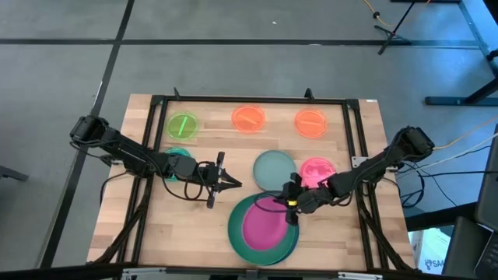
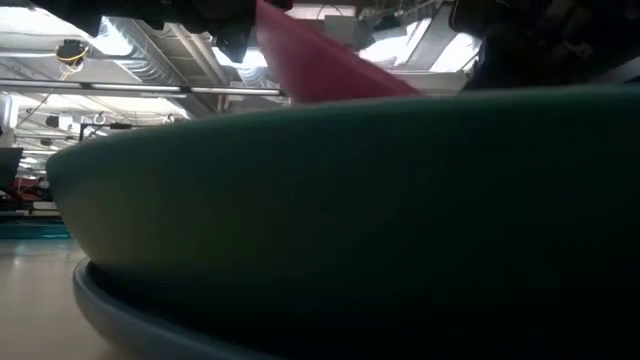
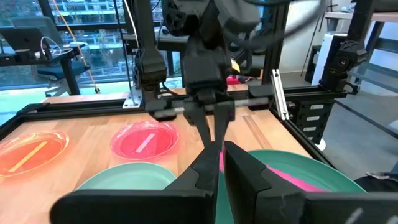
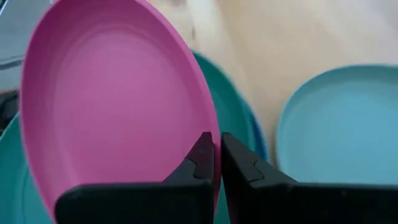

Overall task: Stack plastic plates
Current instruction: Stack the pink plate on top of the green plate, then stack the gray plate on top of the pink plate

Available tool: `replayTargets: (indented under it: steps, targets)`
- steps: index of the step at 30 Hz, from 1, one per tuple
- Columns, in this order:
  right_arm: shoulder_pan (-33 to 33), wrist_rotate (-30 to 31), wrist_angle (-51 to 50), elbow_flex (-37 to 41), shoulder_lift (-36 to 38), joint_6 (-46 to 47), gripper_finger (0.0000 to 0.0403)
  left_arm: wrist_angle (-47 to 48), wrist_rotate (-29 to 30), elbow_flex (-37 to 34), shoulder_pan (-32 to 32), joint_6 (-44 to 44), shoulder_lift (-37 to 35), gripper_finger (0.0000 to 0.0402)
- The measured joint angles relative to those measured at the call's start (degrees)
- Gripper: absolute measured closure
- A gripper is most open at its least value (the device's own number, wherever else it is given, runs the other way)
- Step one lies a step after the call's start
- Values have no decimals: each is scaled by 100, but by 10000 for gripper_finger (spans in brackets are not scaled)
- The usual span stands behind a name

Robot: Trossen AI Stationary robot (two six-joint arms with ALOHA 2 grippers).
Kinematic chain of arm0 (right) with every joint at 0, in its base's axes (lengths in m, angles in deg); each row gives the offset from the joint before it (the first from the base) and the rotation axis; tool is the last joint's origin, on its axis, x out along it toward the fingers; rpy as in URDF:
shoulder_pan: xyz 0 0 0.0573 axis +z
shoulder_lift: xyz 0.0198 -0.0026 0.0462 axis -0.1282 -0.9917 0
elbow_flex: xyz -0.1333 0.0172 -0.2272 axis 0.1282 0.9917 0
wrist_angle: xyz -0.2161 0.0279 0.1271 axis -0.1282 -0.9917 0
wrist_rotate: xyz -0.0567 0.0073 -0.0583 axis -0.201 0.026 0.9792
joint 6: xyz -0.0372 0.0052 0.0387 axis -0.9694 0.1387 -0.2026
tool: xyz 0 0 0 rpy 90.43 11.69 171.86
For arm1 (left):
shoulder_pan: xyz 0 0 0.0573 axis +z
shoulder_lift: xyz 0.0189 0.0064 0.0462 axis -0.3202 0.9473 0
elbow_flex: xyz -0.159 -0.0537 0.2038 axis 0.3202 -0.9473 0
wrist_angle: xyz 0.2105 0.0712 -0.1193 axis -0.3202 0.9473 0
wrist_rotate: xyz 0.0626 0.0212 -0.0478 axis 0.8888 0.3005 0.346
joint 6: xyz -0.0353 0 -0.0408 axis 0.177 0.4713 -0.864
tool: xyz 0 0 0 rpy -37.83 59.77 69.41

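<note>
Tabletop: right gripper apparently pinches magenta plate rim.

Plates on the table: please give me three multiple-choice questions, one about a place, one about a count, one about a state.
1. Where is the magenta plate?
A. over the big green plate
B. beside the neon green plate
C. off the table

2. How many orange plates lie along the far edge?
A. one
B. two
C. four

3. What is the right hand doing?
A. hanging open and empty
B. gripping the magenta plate's rim
C. holding the pale teal plate

Answers:
1 A, the high view shows it inside the green rim.
2 B, two lie there.
3 B, its fingers pinch the rim.
</note>
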Motion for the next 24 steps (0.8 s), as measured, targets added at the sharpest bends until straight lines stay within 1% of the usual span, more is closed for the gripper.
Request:
replayTargets:
  steps: [4,9,11,14,18,21,24]
  targets:
    - [0,-237,266,0,-289,3,397,2,0,-2,1,0,0,383]
    - [0,-234,329,-2,-460,10,390,2,-1,-2,2,0,0,383]
    - [0,-228,319,-2,-463,6,375,2,-2,-2,2,2,0,383]
    - [0,-87,321,-2,-463,0,341,3,-2,-2,2,2,0,383]
    - [-11,-78,324,-2,-463,-96,302,2,-2,-2,2,2,0,383]
    - [-2,-234,221,-20,-371,-441,283,2,-2,-2,0,0,0,383]
    - [3,-277,-238,-188,-88,-637,277,4,-2,-2,0,1,0,383]
